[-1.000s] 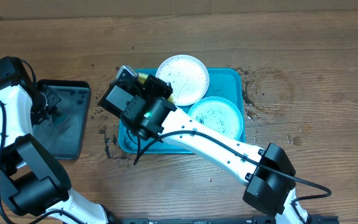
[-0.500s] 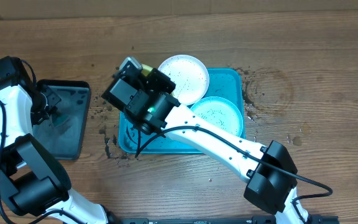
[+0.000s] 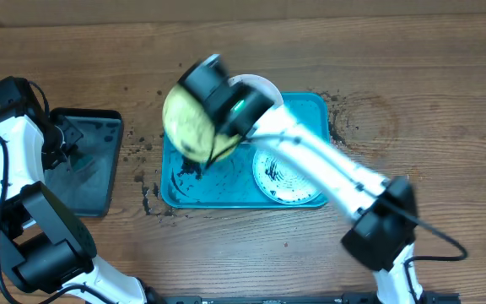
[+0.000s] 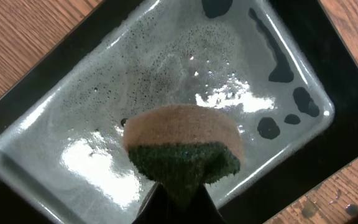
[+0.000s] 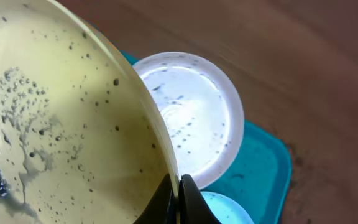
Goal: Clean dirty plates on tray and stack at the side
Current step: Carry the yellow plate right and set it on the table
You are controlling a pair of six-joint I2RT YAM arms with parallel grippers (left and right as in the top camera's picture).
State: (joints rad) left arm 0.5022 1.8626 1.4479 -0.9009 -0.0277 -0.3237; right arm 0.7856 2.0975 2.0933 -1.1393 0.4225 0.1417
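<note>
My right gripper (image 5: 177, 190) is shut on the rim of the lime-green plate (image 5: 61, 124) and holds it lifted and tilted above the turquoise tray (image 3: 226, 192); the plate (image 3: 188, 122) is speckled with black grime. The white plate (image 5: 194, 115) lies at the tray's far side, partly hidden overhead (image 3: 264, 84). The light blue plate (image 3: 287, 179) lies in the tray's right half, with only its edge (image 5: 229, 211) in the right wrist view. My left gripper (image 4: 178, 198) is shut on a sponge (image 4: 182, 149) over the wet black tray (image 4: 73, 112).
The black tray (image 3: 87, 160) sits left of the turquoise tray. Black grime is scattered on the wooden table around the turquoise tray (image 3: 146, 198) and at its right side (image 3: 340, 127). A puddle of dirty water lies in the tray's left half (image 3: 188, 169).
My right gripper has lifted the lime-green plate up off the tray and tilted it, swinging toward the tray's right side. The left arm has not moved.
</note>
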